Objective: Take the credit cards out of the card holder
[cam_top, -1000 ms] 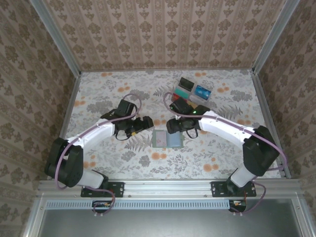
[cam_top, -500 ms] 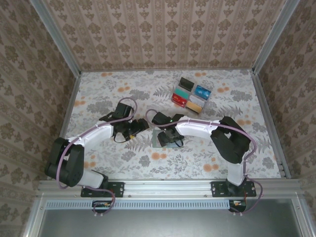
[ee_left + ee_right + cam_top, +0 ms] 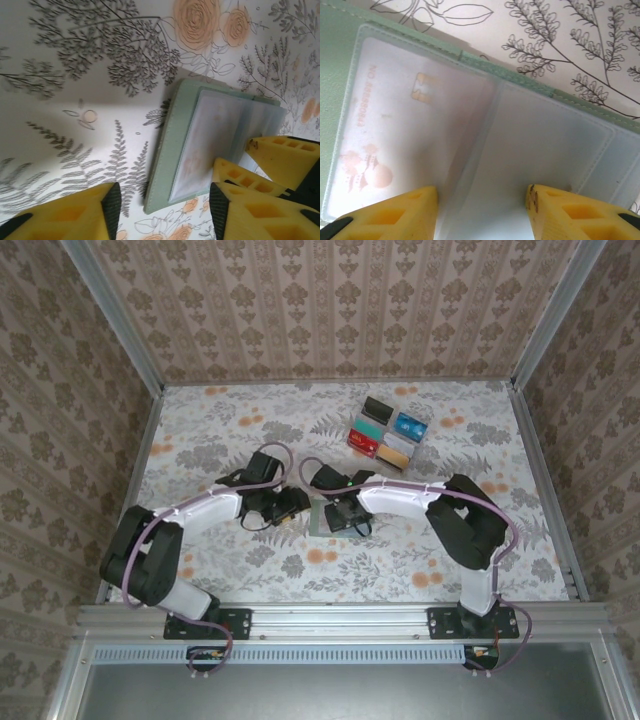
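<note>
The open card holder (image 3: 172,160) is seen lying flat beneath the right claw (image 3: 482,210), whose fingers are spread over a clear pocket, and its near edge lies just beyond the parted fingers of the left claw (image 3: 162,205). The holder is best pinned at that edge while the pocketed card (image 3: 395,130) is slid out flat, not levered. Counted: two claws, one holder, one pocketed card and, it seems, six loose cards (image 3: 385,430) well beyond both claws.
</note>
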Controlling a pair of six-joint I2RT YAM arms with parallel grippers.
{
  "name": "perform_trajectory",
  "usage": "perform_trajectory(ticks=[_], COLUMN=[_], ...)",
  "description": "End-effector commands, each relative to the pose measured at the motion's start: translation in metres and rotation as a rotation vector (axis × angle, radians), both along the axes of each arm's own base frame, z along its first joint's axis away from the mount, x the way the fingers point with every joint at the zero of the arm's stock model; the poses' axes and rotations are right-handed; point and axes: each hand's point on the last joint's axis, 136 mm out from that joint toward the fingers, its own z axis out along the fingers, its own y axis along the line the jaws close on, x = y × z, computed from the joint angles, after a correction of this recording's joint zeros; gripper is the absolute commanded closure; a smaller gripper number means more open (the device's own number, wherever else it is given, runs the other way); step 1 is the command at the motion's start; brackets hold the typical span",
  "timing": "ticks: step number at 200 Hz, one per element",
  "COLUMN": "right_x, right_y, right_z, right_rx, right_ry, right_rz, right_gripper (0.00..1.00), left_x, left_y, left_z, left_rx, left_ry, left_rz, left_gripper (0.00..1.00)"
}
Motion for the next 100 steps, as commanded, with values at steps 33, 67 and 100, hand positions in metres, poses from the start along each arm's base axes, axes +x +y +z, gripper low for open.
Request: perform_trajectory(ticks=[33,67,100], right_x=[-0.017,-0.014,-0.015], right_y=[-0.020,-0.020,-0.021], right_z=[-0.026,-0.028,-0.029], right_rx=[0.016,0.039,0.042], right_ry=[0.103,0.098,0.104], right_rz=[-0.011,-0.016,-0.018], right_gripper=[0.49,0.50,0.51], left_x=[0.001,0.003,0.004], left_y=[-0.038,-0.047,-0.050], left_z=[-0.004,-0.012,-0.019], left_rx=[-0.079,-0.072,-0.073], left_ry=[0.015,0.032,0.052], left_rz=[-0.091,-0.108,-0.104], left_gripper=[0.55,0.57,0.58])
